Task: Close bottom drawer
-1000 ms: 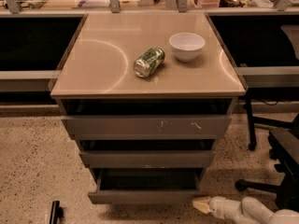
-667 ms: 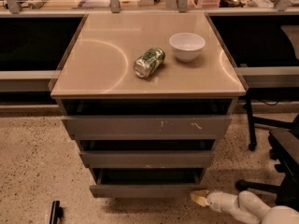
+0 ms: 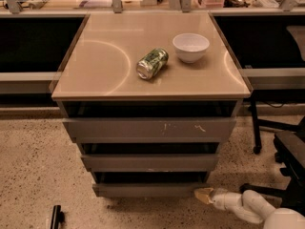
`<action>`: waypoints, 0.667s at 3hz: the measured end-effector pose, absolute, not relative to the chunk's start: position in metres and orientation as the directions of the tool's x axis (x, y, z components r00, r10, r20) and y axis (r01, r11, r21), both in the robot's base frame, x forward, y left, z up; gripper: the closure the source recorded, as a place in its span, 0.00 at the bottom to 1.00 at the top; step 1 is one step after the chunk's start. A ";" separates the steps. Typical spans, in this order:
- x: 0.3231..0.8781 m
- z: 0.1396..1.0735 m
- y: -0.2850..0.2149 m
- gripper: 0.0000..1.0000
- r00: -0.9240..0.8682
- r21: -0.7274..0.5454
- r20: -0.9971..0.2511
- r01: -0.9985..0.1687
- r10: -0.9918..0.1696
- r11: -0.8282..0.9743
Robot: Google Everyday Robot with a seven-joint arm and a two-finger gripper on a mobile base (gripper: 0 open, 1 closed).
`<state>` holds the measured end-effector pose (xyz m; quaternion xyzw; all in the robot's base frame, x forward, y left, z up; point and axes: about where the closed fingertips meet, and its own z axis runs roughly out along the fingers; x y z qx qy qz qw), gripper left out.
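Note:
The bottom drawer [image 3: 150, 190] is the lowest and narrowest of three grey fronts of the cabinet. Its front stands only a little forward of the cabinet, with a dark gap above it. My gripper [image 3: 204, 195] is low at the bottom right, its pale tip touching the drawer front's right end. The white arm [image 3: 248, 208] runs off to the lower right corner. Above are the middle drawer [image 3: 150, 162] and the top drawer [image 3: 150, 128] with pale scratch marks.
A green can [image 3: 152, 63] lies on its side and a white bowl [image 3: 190, 46] stands on the cabinet top [image 3: 95, 70]. A black office chair base [image 3: 281, 151] is at the right. A small dark object [image 3: 56, 217] lies on the speckled floor at the lower left.
The bottom drawer has slid in towards the cabinet. My gripper has moved forward with it, staying at the front's right end.

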<state>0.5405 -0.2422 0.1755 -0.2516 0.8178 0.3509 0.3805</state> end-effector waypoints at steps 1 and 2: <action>0.557 0.175 -0.245 1.00 -0.573 0.352 -0.804 -0.677 -0.161 0.647; 0.568 0.177 -0.249 1.00 -0.559 0.316 -0.812 -0.664 -0.169 0.678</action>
